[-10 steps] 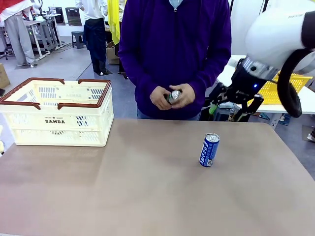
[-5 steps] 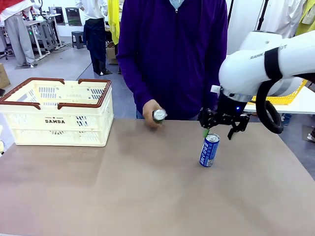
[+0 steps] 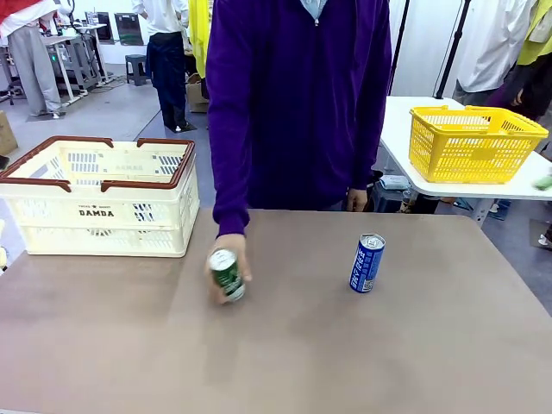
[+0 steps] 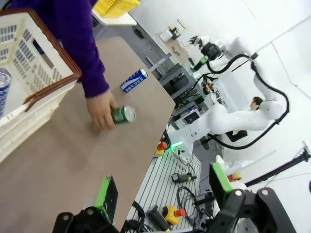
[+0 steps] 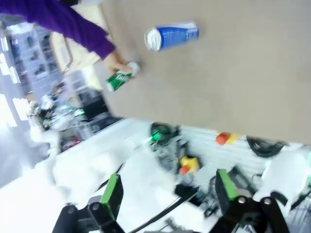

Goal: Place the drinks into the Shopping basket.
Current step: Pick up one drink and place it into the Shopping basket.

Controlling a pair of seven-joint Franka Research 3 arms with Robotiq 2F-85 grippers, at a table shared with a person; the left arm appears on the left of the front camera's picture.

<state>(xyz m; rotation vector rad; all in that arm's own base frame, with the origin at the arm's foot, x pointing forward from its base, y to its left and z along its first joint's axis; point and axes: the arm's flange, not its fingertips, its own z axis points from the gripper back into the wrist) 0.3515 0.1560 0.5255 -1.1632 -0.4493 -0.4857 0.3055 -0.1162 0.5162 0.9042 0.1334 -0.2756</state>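
The blue can (image 3: 367, 263) stands upright on the table's right half, with nothing touching it. A person's hand (image 3: 226, 256) holds the green can (image 3: 228, 275) slightly tilted on the table, left of centre. The cream Shopping basket (image 3: 99, 194) with its brown rim sits at the far left. My left gripper (image 4: 164, 189) hangs open and high off the table's near side, looking at the basket (image 4: 48, 73), the green can (image 4: 123, 114) and the blue can (image 4: 133, 80). Also open and empty, my right gripper (image 5: 169, 191) is far from the blue can (image 5: 171, 36) and the green can (image 5: 120, 78).
A yellow mesh basket (image 3: 474, 142) sits on a white side table at the back right. The person in a purple top (image 3: 297, 103) stands at the table's far edge. Something blue and silver (image 4: 3, 92) shows at the picture's left edge, inside the basket.
My right arm, which hovered just over the blue can, has swung out of the front view. The person's hand has brought the green can down to the table, left of centre.
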